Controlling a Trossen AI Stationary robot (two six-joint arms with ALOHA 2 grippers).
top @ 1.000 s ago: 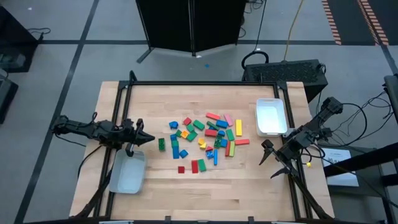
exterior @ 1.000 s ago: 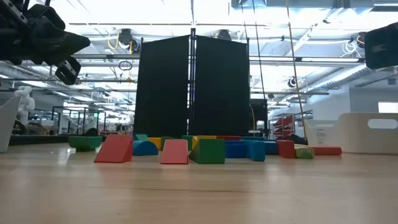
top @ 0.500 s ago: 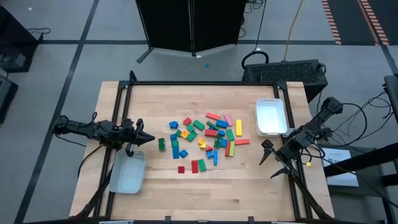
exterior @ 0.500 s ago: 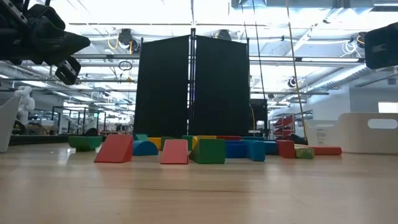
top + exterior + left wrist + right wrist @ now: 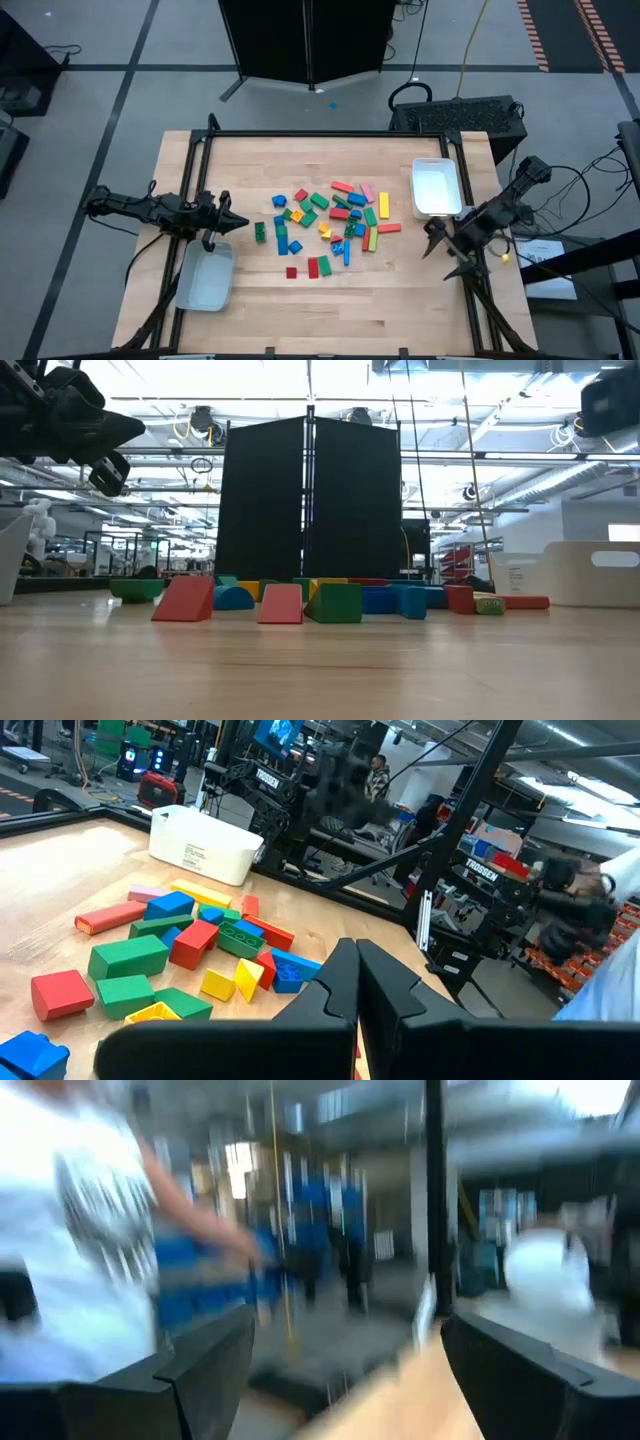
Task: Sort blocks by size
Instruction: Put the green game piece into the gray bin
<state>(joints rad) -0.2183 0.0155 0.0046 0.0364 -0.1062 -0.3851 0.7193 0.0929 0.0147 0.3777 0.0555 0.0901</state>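
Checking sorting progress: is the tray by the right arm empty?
Empty: the high view shows the tray with a bare white floor, no blocks inside.

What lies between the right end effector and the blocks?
Bare tabletop only, seen in the high view: nothing sits between the right end effector and the blocks.

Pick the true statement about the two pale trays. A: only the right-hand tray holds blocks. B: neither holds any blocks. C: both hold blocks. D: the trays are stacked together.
B: in the high view the right tray and the left tray both show bare insides, while the blocks all lie loose mid-table.
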